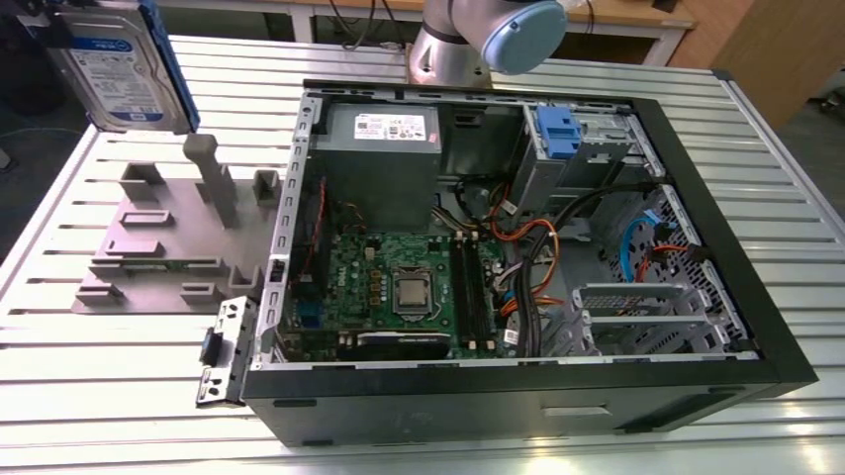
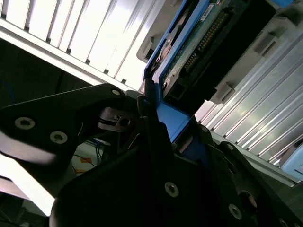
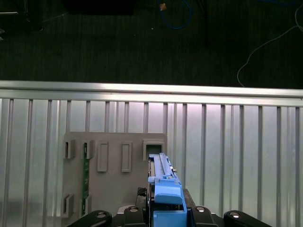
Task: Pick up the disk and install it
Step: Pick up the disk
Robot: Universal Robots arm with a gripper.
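- Open computer case [image 1: 528, 406] and grey holder [image 1: 145, 242] sit side by side on the slatted desk [image 1: 133, 396].
- Disk [image 1: 113, 64] hangs upright over the holder (apart from the case).
- End effector [image 3: 166, 215] clamped on its blue rails.

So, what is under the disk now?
The disk hangs above the grey holder, which lies on the slatted table. The part of the holder right below the disk and the gripper is covered.
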